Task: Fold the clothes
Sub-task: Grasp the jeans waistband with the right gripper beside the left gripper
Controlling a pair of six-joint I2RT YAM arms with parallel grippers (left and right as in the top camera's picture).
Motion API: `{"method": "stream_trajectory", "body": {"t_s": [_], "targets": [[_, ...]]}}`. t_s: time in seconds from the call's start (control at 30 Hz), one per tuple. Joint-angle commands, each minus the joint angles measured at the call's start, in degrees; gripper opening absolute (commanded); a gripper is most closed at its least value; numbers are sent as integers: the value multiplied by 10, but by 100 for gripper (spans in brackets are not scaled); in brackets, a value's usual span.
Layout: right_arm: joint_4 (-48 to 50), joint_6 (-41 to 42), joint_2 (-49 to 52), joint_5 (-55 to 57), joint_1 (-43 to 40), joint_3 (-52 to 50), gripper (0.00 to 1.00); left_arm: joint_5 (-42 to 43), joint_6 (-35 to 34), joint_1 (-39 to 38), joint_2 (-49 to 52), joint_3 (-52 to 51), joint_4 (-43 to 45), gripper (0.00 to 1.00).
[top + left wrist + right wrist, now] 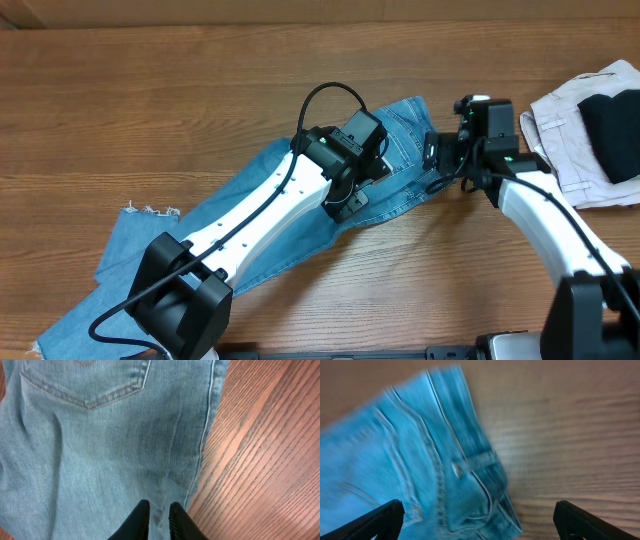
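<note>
Where your jeans [140, 255] lie: on a slant across the wooden table [150, 100], with the frayed hem at the near left and the waist end far and right of centre. Both of your arms are over that waist end.
Jeans against left gripper [158, 519]: you have denim straight under it. The stitched back pocket [90, 385] is just beyond the tips, and the side seam [205, 435] and bare wood are just to their right.
Left gripper grip: the two black fingers [141, 519] are nearly together. The denim seen through the thin slit between them lies flat on the table below, so you're not holding the jeans.
Left gripper from overhead [345, 203]: it is held above the cloth near the right edge of the seat.
Jeans against right gripper [480, 522]: the waistband corner, with its belt loop [475, 462], lies between the tips and toward the left one. There is wood on the right. This view is blurred.
Right gripper grip: the fingers [380, 520] are spread wide, with nothing between them that they hold. You can't tell if they touch the cloth.
Right gripper from overhead [437, 160]: it sits just at the right edge of the waist.
Far right of the table: an off-white garment [570, 130] with a black garment [615, 135] on top, well apart from your jeans.
</note>
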Motion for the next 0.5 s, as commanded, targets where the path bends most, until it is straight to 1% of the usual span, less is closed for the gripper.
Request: {"method": "stream_trajectory", "body": {"t_s": [0.0,0.1,0.17,0.33,0.47], "targets": [[-17,-69,24,14,2,11,100,-6,-19,6,-7,3,-2,18],[-29,-78,48,57,2,11,100,-7,-19,8,-7,3,5,19],[-25,-78,53,60,2,11,100,-6,-19,9,-7,3,8,21],[-31,-97,57,62,2,11,100,-6,-22,13,-7,3,7,22],[-48,-97,57,89,2,11,100,-7,-21,14,-7,3,6,22]]}}
